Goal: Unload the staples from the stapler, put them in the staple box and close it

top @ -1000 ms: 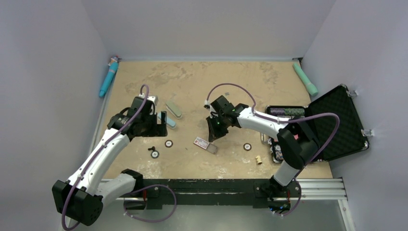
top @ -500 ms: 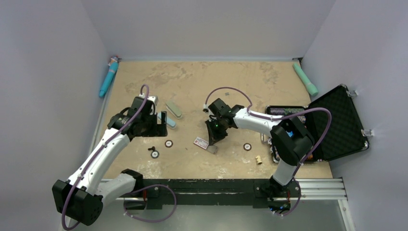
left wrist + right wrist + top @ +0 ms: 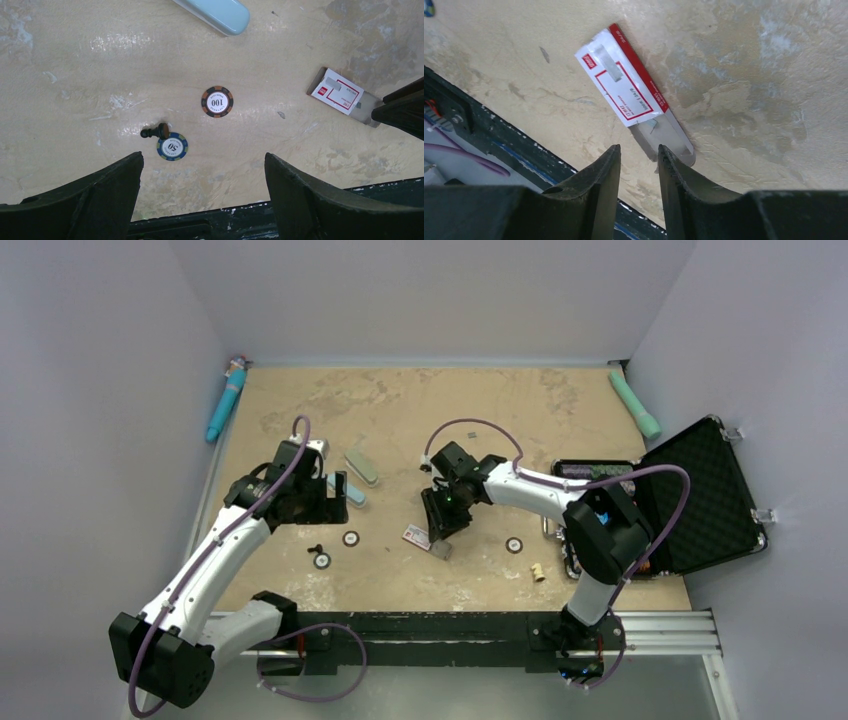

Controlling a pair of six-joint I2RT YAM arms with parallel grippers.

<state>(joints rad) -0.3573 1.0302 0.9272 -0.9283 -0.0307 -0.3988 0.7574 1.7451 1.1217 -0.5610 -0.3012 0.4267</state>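
Right gripper [image 3: 638, 150] tilts down over the grey end of a red-and-white box [image 3: 624, 85], its fingers drawn to a slim gap with nothing between them. Left gripper [image 3: 202, 156] hovers higher, spread wide. The wrist views show a tiny grey sliver, probably the staples [image 3: 545, 54], upper left of frame, just off the box.

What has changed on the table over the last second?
The right gripper opened a little. Its narrowly open fingers are now at the grey end of the red-and-white box, and it has taken hold of nothing. The left gripper, wide open, the box and the poker chips stayed put.
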